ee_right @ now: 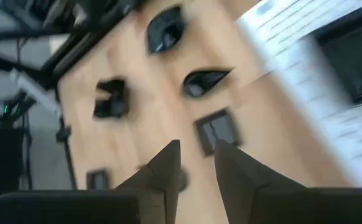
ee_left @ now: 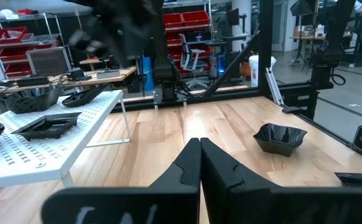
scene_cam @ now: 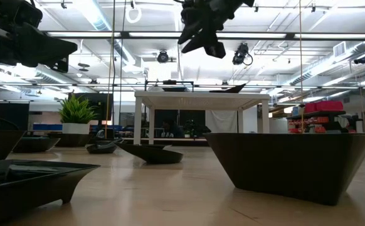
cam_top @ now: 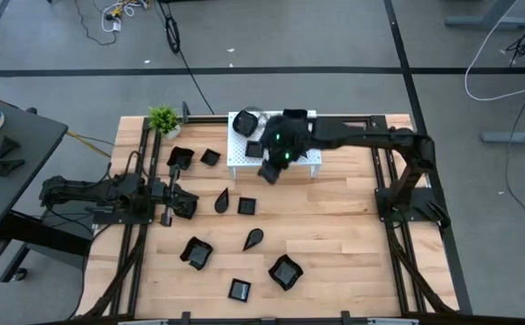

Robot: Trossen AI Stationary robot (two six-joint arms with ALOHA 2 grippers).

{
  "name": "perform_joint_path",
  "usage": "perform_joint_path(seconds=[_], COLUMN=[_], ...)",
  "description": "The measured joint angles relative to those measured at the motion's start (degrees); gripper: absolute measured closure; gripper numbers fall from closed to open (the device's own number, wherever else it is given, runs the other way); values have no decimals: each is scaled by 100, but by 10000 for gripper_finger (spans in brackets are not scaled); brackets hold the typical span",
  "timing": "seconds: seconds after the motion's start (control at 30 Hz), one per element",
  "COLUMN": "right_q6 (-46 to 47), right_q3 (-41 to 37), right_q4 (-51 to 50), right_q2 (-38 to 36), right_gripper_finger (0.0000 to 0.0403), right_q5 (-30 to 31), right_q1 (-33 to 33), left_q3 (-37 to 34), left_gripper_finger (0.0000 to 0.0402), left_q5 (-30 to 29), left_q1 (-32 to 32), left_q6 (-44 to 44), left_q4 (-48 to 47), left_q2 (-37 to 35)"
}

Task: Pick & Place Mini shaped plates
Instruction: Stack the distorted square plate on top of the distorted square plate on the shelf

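Note:
Several glossy black mini plates lie on their bases on the wooden table, among them a teardrop one (cam_top: 222, 199), a square one (cam_top: 247, 206) and a wavy one (cam_top: 285, 271). More sit on the white perforated stand (cam_top: 308, 162), such as a square one (ee_left: 47, 124). My right gripper (cam_top: 270, 171) hangs in the air over the stand's near edge. It slants down and is open, with nothing between its fingers (ee_right: 196, 168). Below it the right wrist view shows the teardrop plate (ee_right: 204, 81) and the square plate (ee_right: 218, 129). My left gripper (ee_left: 199, 162) waits shut and level at the table's left side (cam_top: 188, 203).
A small green potted plant (cam_top: 163, 118) stands at the far left corner. Black frame rails run along the table's left and right sides (cam_top: 384, 171). Bare wood lies to the right of the plates (cam_top: 344, 235). A wavy plate (ee_left: 280, 137) sits ahead of my left gripper.

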Motion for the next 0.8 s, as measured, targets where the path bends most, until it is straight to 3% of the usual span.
perform_joint_path(seconds=[0.37, 0.6, 0.8], right_q6=[1370, 2146, 2132], right_q3=[-1248, -1627, -1905], right_q4=[1348, 1363, 1363], right_q2=[-210, -208, -208], right_gripper_finger=[300, 300, 300], right_q5=[370, 459, 686], right_q1=[1531, 2375, 3051], left_q3=[2, 0, 1], left_gripper_finger=[399, 399, 399], left_q5=[0, 0, -1], left_q1=[0, 0, 0], left_q6=[0, 0, 0], left_q4=[0, 0, 0], left_q2=[1, 1, 0])
